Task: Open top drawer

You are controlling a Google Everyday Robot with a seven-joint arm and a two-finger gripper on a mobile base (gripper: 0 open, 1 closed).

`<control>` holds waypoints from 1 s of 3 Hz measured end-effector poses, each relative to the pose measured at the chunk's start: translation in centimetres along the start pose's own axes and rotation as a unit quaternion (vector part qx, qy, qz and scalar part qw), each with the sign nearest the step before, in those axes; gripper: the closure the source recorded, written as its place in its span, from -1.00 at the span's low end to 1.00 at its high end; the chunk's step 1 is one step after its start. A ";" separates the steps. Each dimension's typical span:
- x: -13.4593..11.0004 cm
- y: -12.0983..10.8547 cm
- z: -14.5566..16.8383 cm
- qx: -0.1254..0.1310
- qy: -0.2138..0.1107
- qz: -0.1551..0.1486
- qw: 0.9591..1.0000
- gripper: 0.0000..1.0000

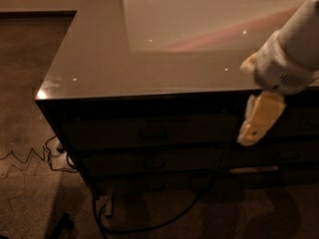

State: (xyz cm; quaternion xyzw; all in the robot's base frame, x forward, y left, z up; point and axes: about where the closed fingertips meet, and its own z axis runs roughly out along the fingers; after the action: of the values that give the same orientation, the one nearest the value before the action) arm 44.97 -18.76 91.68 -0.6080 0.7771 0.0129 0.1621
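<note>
Cream plastic hand (pixel 260 119) is hovering off to the right of the small metal loop handle (pixel 153 132) on the shut, dark grey glossy top drawer (pixel 109 133), holding nothing I can see, how open I cannot tell; the reach is looking underway, needing leftward alignment next.

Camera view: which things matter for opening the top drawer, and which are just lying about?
For the job: top drawer, shut; its handle; gripper, hanging right of the handle, before the cabinet front.
Lying about: lower drawer; floor cables; cabinet top.
</note>
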 end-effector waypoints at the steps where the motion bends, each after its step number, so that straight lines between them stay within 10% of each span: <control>1: -0.6 1.5 5.0 -0.034 -0.034 0.012 0.999 -1.00; 3: -2.0 3.5 10.6 -0.025 -0.058 -0.012 0.998 -1.00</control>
State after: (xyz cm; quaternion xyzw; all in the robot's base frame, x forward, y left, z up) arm 44.59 -13.65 81.61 -0.6196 0.7582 0.0658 0.1922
